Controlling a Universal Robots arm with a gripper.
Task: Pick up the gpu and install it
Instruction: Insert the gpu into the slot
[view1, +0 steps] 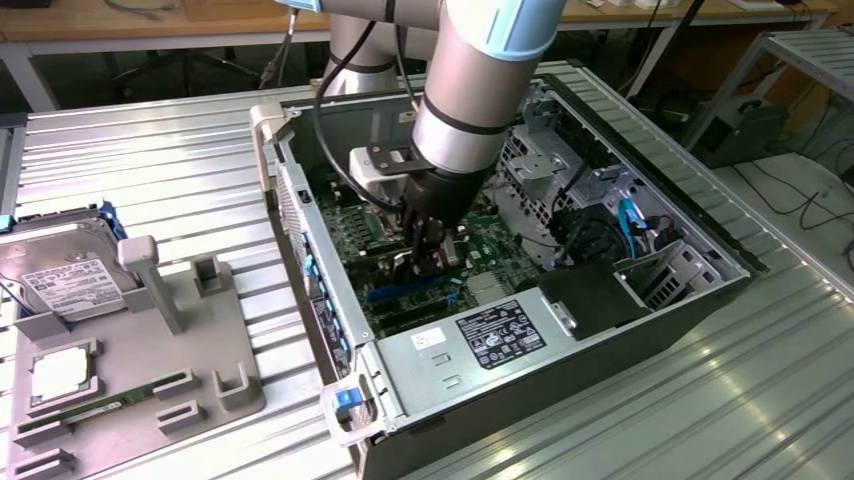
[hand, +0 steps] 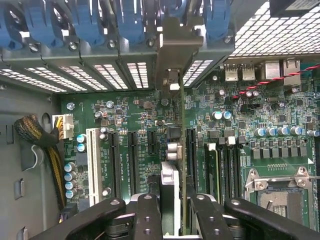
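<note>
Corrugated metal table (view1: 160, 170) bears open case (view1: 534, 410) where pincer (view1: 426, 266) grips gpu (hand: 172, 50).

The arm (view1: 470, 90) points steeply down, its gripper (view1: 424, 265) clamped narrow.

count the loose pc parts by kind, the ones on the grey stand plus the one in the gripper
hard drive: 1, on the grey stand
silver square chip: 1, on the stand
green memory stick: 1, on the stand
gpu: 1, held by the gripper inside the case, above the motherboard slots
total: 4
</note>
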